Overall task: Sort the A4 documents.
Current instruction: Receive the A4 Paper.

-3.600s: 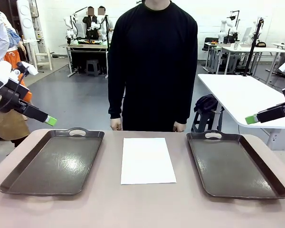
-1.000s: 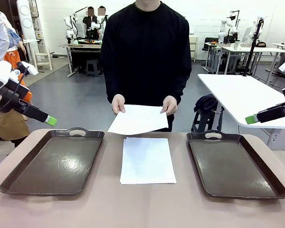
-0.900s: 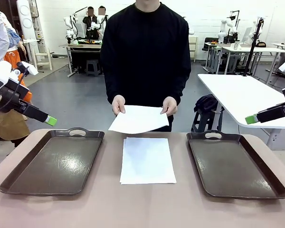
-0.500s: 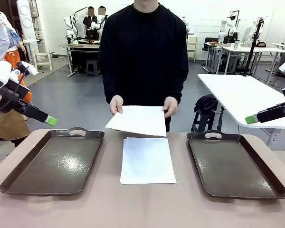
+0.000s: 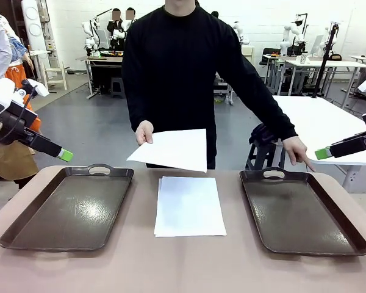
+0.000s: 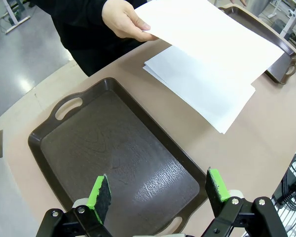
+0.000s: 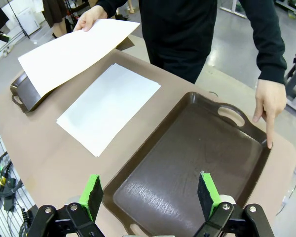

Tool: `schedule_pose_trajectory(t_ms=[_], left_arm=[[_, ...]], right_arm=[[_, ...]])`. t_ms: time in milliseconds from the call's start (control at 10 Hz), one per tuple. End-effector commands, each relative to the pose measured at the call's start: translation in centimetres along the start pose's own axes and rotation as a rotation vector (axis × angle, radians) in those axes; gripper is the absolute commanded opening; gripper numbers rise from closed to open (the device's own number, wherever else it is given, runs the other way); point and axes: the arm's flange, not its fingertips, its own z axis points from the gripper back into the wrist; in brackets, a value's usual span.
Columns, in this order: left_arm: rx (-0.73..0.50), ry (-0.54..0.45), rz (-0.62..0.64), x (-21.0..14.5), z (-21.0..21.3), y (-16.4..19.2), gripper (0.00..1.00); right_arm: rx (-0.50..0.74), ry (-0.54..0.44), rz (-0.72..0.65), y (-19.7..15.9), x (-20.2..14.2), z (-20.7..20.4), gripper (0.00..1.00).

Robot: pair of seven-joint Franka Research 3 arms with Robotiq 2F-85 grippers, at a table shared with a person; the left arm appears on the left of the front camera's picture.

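Note:
A small stack of white A4 documents point(image 5: 189, 206) point(image 6: 207, 94) point(image 7: 108, 106) lies on the table between two dark trays. Above its far end the person holds one more sheet point(image 5: 171, 149) point(image 6: 212, 37) point(image 7: 74, 49) in one hand. The person's other hand point(image 5: 296, 149) point(image 7: 269, 106) points a finger at the far right corner of the right tray point(image 5: 302, 210) point(image 7: 187, 163). My left gripper point(image 5: 65, 155) point(image 6: 158, 190) hovers open above the left tray point(image 5: 67, 207) point(image 6: 113, 148). My right gripper point(image 5: 321, 153) point(image 7: 150, 192) hovers open above the right tray. Neither gripper holds anything.
Both trays have bare insides and a handle cutout at the far end. The person stands at the table's far edge. A white table point(image 5: 317, 125) stands behind at the right, with other workbenches and people farther back.
The person took one hand off the held sheet and stretched it out to point at the right tray. The sheet now hangs from one hand, shifted slightly left. Both grippers stayed still.

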Motion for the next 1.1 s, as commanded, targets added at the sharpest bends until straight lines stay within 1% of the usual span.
schedule_pose_trajectory(t_ms=[0, 500, 700, 900, 1000], left_arm=[[-0.001, -0.002, 0.000, 0.0, 0.1, 0.0, 1.00], [-0.001, -0.002, 0.000, 0.0, 0.1, 0.0, 1.00], [-0.001, -0.002, 0.000, 0.0, 0.1, 0.0, 1.00], [-0.001, -0.002, 0.000, 0.0, 0.1, 0.0, 1.00], [-0.001, -0.002, 0.000, 0.0, 0.1, 0.0, 1.00]], right_arm=[[0.009, -0.003, -0.002, 0.0, 0.0, -0.1, 1.00], [0.000, 0.000, 0.000, 0.0, 0.0, 0.0, 1.00], [0.068, 0.028, -0.065, -0.3, -0.1, -2.0, 1.00], [0.095, 0.049, -0.116, -0.3, -0.4, -3.1, 1.00], [0.118, 0.058, -0.181, -0.4, -0.6, -3.7, 1.00]])
